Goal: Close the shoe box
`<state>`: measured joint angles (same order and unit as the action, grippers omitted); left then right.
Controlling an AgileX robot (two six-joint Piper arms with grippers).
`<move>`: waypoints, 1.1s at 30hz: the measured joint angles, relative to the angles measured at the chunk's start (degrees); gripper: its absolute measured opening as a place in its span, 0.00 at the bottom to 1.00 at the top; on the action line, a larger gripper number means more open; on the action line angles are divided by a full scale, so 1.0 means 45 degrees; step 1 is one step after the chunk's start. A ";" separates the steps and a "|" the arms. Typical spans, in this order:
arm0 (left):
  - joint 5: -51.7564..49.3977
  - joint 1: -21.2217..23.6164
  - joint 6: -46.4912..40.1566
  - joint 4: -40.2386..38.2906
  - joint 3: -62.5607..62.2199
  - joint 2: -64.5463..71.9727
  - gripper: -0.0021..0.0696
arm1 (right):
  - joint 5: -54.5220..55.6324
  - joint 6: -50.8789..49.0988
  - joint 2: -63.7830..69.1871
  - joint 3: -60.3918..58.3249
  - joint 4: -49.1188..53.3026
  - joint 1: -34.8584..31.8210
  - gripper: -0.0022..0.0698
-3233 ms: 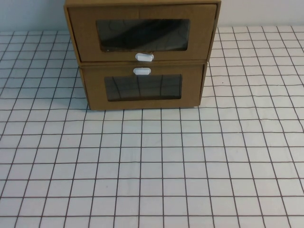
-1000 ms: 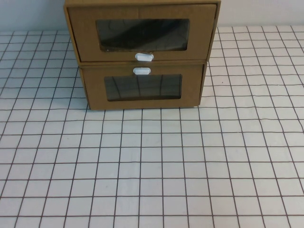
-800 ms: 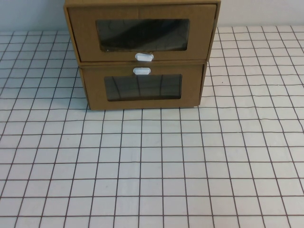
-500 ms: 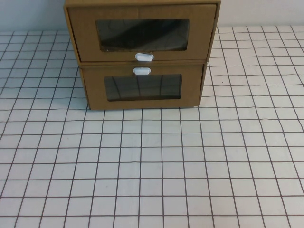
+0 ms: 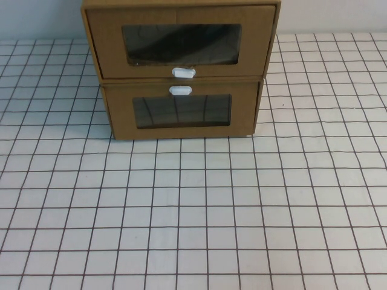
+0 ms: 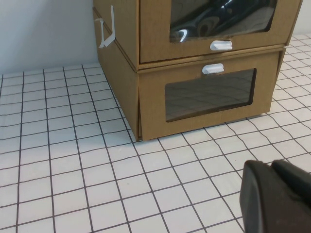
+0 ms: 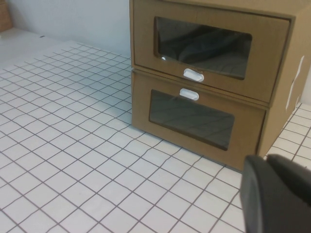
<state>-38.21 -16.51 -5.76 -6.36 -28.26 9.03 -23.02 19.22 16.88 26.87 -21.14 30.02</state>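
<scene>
The shoe box (image 5: 181, 43) is the upper of two stacked brown cardboard boxes at the back of the table. It has a clear window with a dark shoe behind it and a white pull tab (image 5: 184, 72) below the window. Its front stands a little forward of the box below. It also shows in the left wrist view (image 6: 155, 29) and the right wrist view (image 7: 204, 43). My left gripper (image 6: 271, 166) is shut and empty, well in front of the boxes. My right gripper (image 7: 266, 159) is shut and empty, well in front of the boxes, off to the right. Neither gripper shows in the high view.
The lower box (image 5: 181, 112) has its white tab (image 5: 180, 90) above its window. A white clip (image 6: 106, 34) sits on the stack's left side. The white gridded table (image 5: 193, 211) spreads in front, with a pale wall behind the boxes.
</scene>
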 joint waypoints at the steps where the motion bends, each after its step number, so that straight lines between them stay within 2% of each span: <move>1: 0.0000 0.0000 0.0000 0.0000 0.0000 0.0000 0.03 | 0.0000 0.0000 0.0000 0.0000 0.0000 0.0000 0.01; 16: 0.0000 0.0000 0.0020 0.0000 0.0000 0.0000 0.03 | 0.0035 0.0000 -0.0049 -0.0028 0.0324 -0.0209 0.01; 21: 0.0006 0.0000 0.0020 0.0000 0.0000 0.0000 0.03 | 0.0483 0.0000 -0.0591 -0.0828 0.0900 -0.1463 0.01; 29: 0.0028 0.0000 0.0020 0.0000 0.0000 0.0000 0.03 | 0.2657 0.0000 -0.2884 -0.4363 0.0904 -0.4324 0.01; 33: 0.0028 0.0000 0.0020 0.0021 0.0000 0.0000 0.03 | 0.3244 0.0000 -0.3563 -0.5615 0.0587 -0.5115 0.01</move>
<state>-38.08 -16.51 -5.67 -6.27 -28.26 9.03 -8.42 19.22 0.85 1.60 -18.49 7.00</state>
